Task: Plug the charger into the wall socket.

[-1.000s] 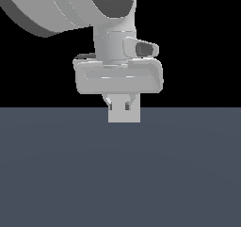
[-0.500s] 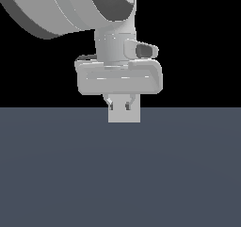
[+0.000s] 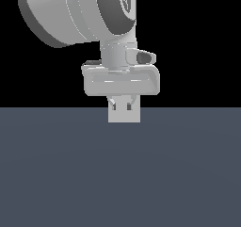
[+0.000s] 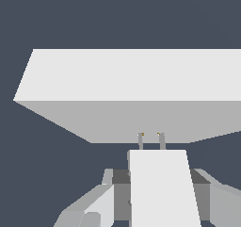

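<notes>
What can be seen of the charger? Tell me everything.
The charger is a small white rectangular block, plain and matte, held between the gripper's grey fingers, which press its two sides. Two thin grey prongs stick out of its front end, their tips at the face of the wall socket, by two tiny orange dots. The exterior view hides it.

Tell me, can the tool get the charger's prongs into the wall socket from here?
Probably yes. In the wrist view the tool grips the charger, whose two prongs already meet the wall socket face near its lower edge. Nothing lies between them. Whether the prongs line up with the holes cannot be told.
</notes>
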Motion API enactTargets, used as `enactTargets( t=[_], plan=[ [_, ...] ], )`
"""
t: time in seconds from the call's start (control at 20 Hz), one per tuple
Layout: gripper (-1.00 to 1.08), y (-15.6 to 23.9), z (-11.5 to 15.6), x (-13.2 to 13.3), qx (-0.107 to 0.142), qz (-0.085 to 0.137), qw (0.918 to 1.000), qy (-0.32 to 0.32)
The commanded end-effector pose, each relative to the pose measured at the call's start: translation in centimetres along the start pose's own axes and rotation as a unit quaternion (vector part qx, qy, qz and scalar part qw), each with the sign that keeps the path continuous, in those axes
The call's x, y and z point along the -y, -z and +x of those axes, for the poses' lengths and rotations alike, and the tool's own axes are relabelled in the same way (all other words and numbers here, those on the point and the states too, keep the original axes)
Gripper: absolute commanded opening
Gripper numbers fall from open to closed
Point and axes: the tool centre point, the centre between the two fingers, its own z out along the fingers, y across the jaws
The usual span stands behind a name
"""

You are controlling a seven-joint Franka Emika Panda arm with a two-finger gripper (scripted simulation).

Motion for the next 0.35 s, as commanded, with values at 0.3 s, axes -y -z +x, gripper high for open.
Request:
enactTargets(
  t=[0.3],
  plan=[
    [-1.00,-0.43,0.97,0.02,0.000,0.000,1.0000,0.000]
  ],
)
